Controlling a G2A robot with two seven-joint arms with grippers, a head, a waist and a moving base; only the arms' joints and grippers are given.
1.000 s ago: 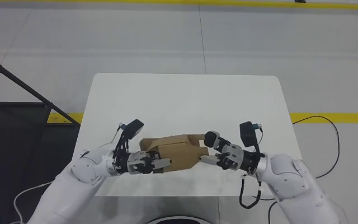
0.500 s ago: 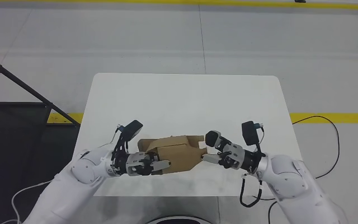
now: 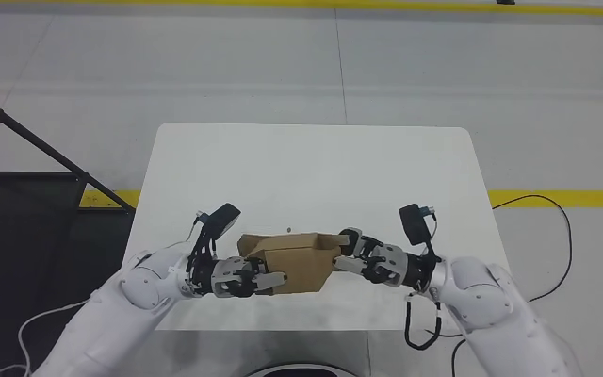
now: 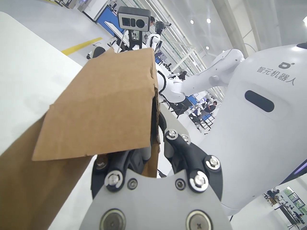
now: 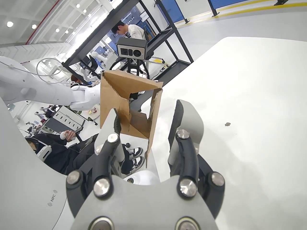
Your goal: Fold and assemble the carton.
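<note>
Bright, even light falls from ceiling lamps [image 4: 191,21] — the white tabletop [image 3: 311,160] glares softly, and wrist views bend strongly at their edges.

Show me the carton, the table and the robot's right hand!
carton [image 3: 292,262], top view, middle of its brown cardboard.
table [image 3: 311,170], top view, bare white surface.
right hand [image 5: 146,118], right wrist view, midway between its fingertips.

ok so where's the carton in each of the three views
Top view: the carton sits near the front edge of the white table, at its middle.
Left wrist view: the carton is just ahead of the left gripper, one wall between its fingers.
Right wrist view: the carton, open end toward the right gripper.
Shared landmark: the white table.
</note>
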